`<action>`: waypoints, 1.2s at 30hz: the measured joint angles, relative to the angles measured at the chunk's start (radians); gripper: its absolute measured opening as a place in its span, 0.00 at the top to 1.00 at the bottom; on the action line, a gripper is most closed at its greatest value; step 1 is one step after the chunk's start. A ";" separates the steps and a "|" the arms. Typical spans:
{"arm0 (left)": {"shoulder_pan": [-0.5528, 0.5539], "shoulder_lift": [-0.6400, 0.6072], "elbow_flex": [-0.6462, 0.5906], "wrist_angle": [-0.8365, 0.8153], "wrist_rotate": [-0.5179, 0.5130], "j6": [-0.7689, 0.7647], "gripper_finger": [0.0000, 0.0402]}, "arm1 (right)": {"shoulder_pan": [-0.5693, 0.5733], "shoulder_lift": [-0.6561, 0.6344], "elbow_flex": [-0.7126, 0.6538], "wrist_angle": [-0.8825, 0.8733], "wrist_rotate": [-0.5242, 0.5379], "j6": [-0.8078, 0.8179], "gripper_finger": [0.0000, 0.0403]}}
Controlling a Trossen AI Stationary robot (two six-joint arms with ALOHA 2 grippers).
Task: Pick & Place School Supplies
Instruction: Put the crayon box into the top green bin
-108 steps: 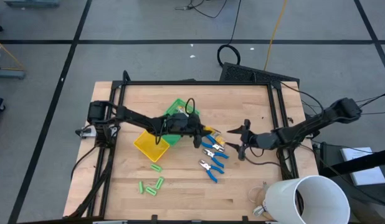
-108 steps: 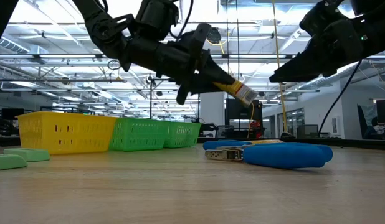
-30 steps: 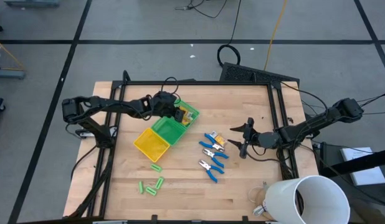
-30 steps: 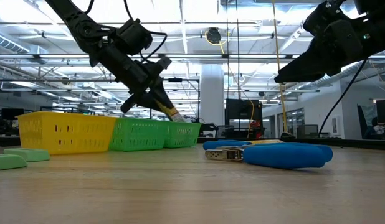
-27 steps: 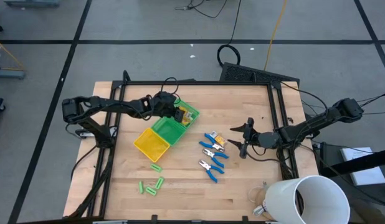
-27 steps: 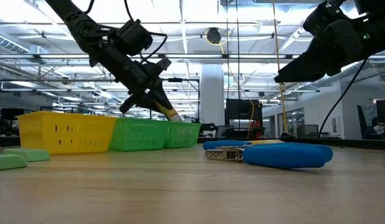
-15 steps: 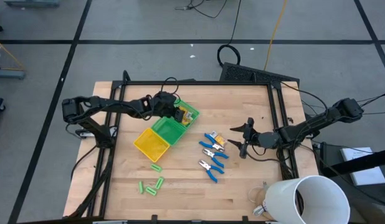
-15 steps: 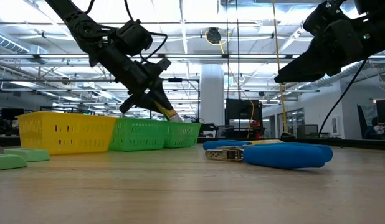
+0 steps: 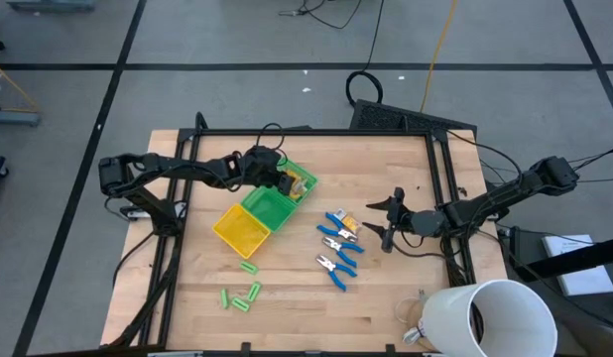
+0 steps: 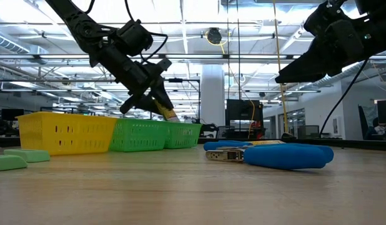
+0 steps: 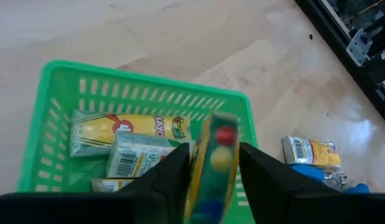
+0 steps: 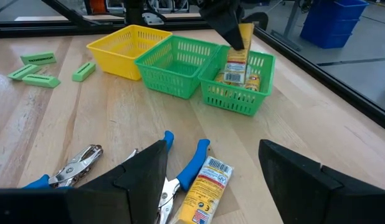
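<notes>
My left gripper [image 9: 285,180] hangs over the far green basket [image 11: 142,99], shut on a yellow-orange crayon pack [image 11: 214,165]. This pack looks blurred in the left wrist view. Several more packs [image 11: 133,140] lie inside that basket. One pack [image 9: 348,220] lies flat on the table beside three blue-handled tools [image 9: 338,248]. Several light-green sticks [image 9: 242,293] lie near the front left. My right gripper [image 9: 388,220] is open above the table, right of the tools and touching nothing. My left gripper pinches the crayon pack between its two fingers [image 11: 174,180], at the pack's upper end. The fingers slant downward, coming from the table's left. The pack is lifted clear and hangs tilted, its lower end [image 12: 245,38] just above the far green basket.
A yellow basket [image 9: 240,230] and a middle green basket [image 9: 267,208] stand in a row with the far green one. A big white cup [image 9: 490,317] sits at the front right corner. Bare wood lies in front of the baskets and tools.
</notes>
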 joint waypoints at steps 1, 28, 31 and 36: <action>0.000 0.000 0.000 0.000 0.005 0.000 0.62 | 0.000 0.000 0.000 0.000 0.000 0.000 0.39; 0.103 -0.142 0.029 0.007 0.138 0.090 0.26 | 0.000 0.000 0.000 -0.001 0.001 0.018 0.39; 0.101 -0.176 0.029 0.008 0.138 0.115 0.28 | 0.000 0.000 0.000 0.000 0.002 0.019 0.39; 0.100 -0.214 0.029 0.024 0.138 0.141 0.31 | 0.000 0.000 0.000 0.001 0.002 0.041 0.39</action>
